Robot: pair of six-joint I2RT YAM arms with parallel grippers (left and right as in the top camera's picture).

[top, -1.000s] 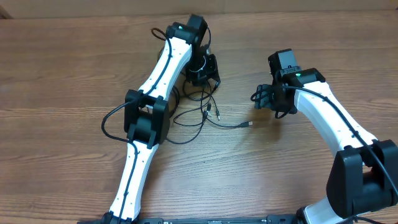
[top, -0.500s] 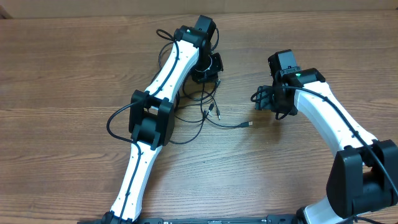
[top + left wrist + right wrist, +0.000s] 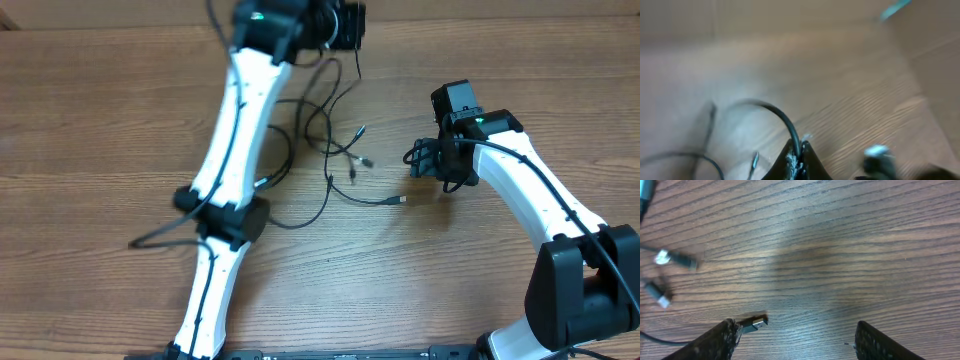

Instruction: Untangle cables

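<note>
Several thin black cables (image 3: pixel 322 112) hang in loops from my left gripper (image 3: pixel 346 24), which is raised at the far middle of the table. In the left wrist view that gripper (image 3: pixel 800 150) is shut on one black cable (image 3: pixel 784 117) that arcs up out of its tips. Loose plug ends (image 3: pixel 360 130) dangle below, and one cable runs across the wood to a silver plug (image 3: pixel 402 201). My right gripper (image 3: pixel 428 160) is open just right of it. In the right wrist view this plug (image 3: pixel 756 324) lies beside the left finger of the open gripper (image 3: pixel 797 341), with nothing between the fingers.
The wooden table (image 3: pixel 100 120) carries the rest of the cable slack near the left arm's elbow (image 3: pixel 226 212). Two more plug ends (image 3: pixel 676 259) lie at the left of the right wrist view. The table's far edge (image 3: pixel 500 16) runs close behind the left gripper.
My left gripper has shut on a cable and risen toward the far edge, drawing the tangle up and stretching its loops. The right arm has not moved.
</note>
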